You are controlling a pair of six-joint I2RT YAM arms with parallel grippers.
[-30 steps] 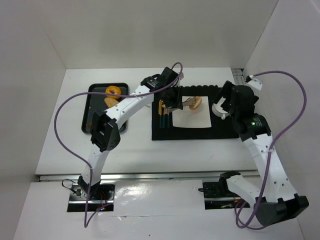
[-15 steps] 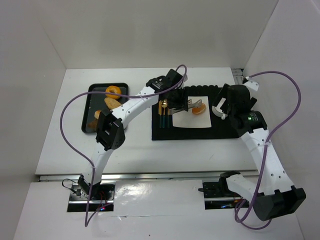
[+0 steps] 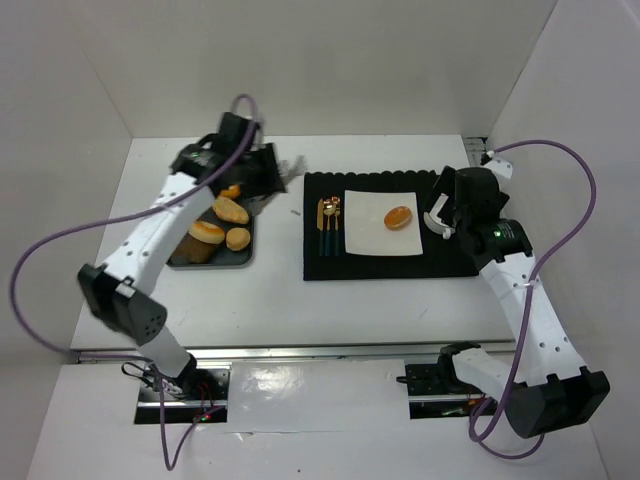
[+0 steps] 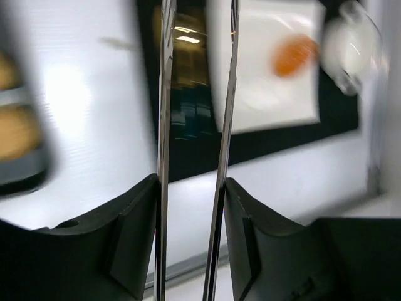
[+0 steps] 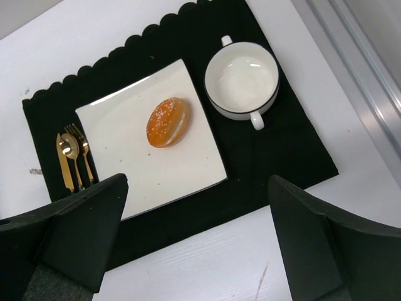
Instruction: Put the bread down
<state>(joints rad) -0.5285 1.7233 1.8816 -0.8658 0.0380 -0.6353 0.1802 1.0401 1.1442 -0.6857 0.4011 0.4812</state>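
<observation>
Change: A second ago the left arm reached over the white plate [image 3: 370,238] with the bun at its tongs. It has since swung away to the left and now hangs over the black tray [image 3: 210,265], well left of the plate.
Bread: The orange bun [image 5: 168,121] lies free on the plate, a little right of its middle, and nothing touches it.
Left gripper: The left gripper [image 4: 191,188] has its fingers set against the outer sides of a pair of metal tongs [image 4: 164,125] and grips them. The two blades run parallel with a gap, and nothing is caught between them. The wrist view is smeared by motion.
Right gripper: The right gripper [image 5: 197,182] is spread wide and holds nothing. It hovers just right of the plate, much where it was half a second ago.
Plate: It is square and white, sits on the black placemat [image 3: 440,262], and carries only the one bun.
Tray: It holds three brown rolls [image 3: 232,209] close together. A small orange piece [image 3: 231,190] sits at the far end, partly hidden by the arm.
Cup: The white cup [image 5: 242,79] has a dark rim and two handles and stands just right of the plate on the placemat.
Cutlery: The gold cutlery [image 3: 330,222] lies just left of the plate on the placemat.
</observation>
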